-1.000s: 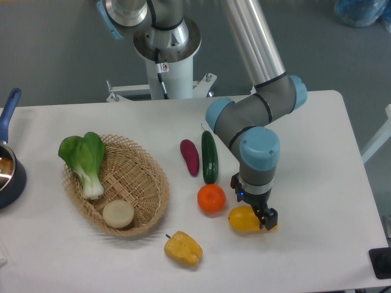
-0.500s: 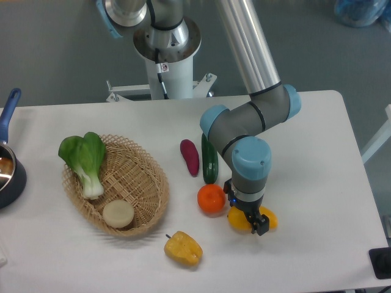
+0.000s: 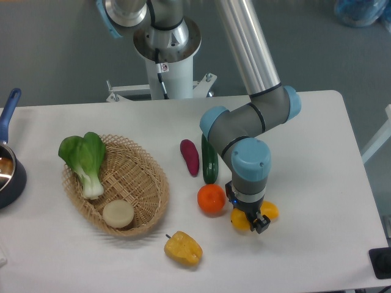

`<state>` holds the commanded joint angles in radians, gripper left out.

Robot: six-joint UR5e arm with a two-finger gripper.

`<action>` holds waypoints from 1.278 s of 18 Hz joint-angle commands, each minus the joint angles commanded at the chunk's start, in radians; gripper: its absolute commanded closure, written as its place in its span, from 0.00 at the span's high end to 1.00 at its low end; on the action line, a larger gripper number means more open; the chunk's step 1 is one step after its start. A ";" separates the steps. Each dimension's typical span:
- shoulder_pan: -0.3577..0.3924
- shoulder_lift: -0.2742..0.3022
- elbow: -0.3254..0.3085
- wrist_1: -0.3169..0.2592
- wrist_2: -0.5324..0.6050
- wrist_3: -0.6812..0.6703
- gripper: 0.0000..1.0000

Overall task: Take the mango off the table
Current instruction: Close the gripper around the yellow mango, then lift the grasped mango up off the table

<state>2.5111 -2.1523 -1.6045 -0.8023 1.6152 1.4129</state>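
The mango (image 3: 269,211) lies on the white table (image 3: 317,183) at front centre. It is yellow-orange, and only its two ends show on either side of my gripper (image 3: 252,221). The gripper points straight down over the mango's middle. Its black fingers (image 3: 262,224) straddle the fruit and appear closed on it. The mango is low at the table surface and slightly tilted, with its right end higher.
A round orange (image 3: 211,198) sits just left of the mango, almost touching. A yellow bell pepper (image 3: 182,247) lies at front left. A cucumber (image 3: 209,160) and a purple vegetable (image 3: 190,157) lie behind. A wicker basket (image 3: 160,183) holds bok choy (image 3: 85,160). A pot (image 3: 7,174) stands at the left edge.
The gripper moved left from the mango's right end to its middle and lowered around it. The mango's right end has since tipped up a little.
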 joint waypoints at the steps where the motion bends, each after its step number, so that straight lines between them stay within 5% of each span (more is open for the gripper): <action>1: 0.000 0.017 -0.002 0.000 0.012 -0.003 0.59; 9: 0.050 0.135 -0.008 -0.012 0.029 -0.164 0.56; 17: 0.107 0.178 -0.005 -0.023 0.012 -0.302 0.55; 23: 0.132 0.181 0.049 -0.142 0.008 -0.276 0.55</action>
<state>2.6430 -1.9712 -1.5555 -0.9447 1.6229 1.1367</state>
